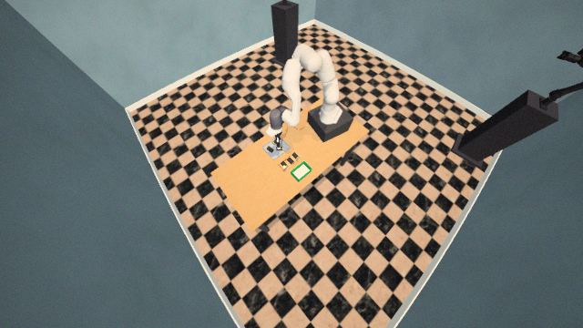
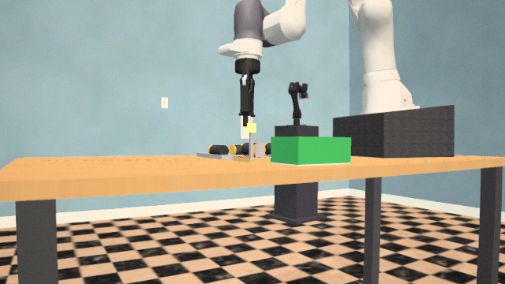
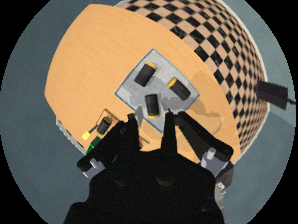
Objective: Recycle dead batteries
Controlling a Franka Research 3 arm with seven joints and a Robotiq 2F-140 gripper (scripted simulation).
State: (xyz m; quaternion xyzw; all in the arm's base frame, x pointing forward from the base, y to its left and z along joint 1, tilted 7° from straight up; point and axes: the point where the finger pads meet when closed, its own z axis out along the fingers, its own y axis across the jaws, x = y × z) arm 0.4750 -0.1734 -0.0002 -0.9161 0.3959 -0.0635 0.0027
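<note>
The gripper (image 1: 279, 148) (image 2: 246, 121) (image 3: 151, 109) is above the gray tray (image 1: 276, 156) (image 2: 215, 155) (image 3: 127, 92), its fingers a little bit apart with nothing between them. Three batteries lie on the tray. The green box (image 1: 305, 175) (image 2: 316, 151) (image 3: 93, 145) stands upright on the table (image 1: 246, 187) (image 2: 118, 170) (image 3: 80, 55), near the yellow bulb (image 1: 284, 167) (image 2: 251, 128) (image 3: 86, 135).

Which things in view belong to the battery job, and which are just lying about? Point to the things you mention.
Part of the job:
- three batteries (image 1: 270, 148) (image 2: 220, 150) (image 3: 145, 75) on the grey tray (image 1: 276, 156) (image 3: 166, 71)
- the other batteries (image 1: 291, 160) (image 3: 104, 125), near the bulb
- yellow bulb (image 2: 252, 128) (image 3: 86, 135)
- green box (image 1: 305, 176) (image 2: 312, 151)
- gripper (image 1: 279, 148) (image 2: 245, 125) (image 3: 151, 109)

Apparently not:
- black arms (image 1: 565, 90) (image 2: 295, 104) on dark pedestals (image 1: 510, 125) (image 2: 288, 197)
- white wall plate (image 2: 164, 102)
</note>
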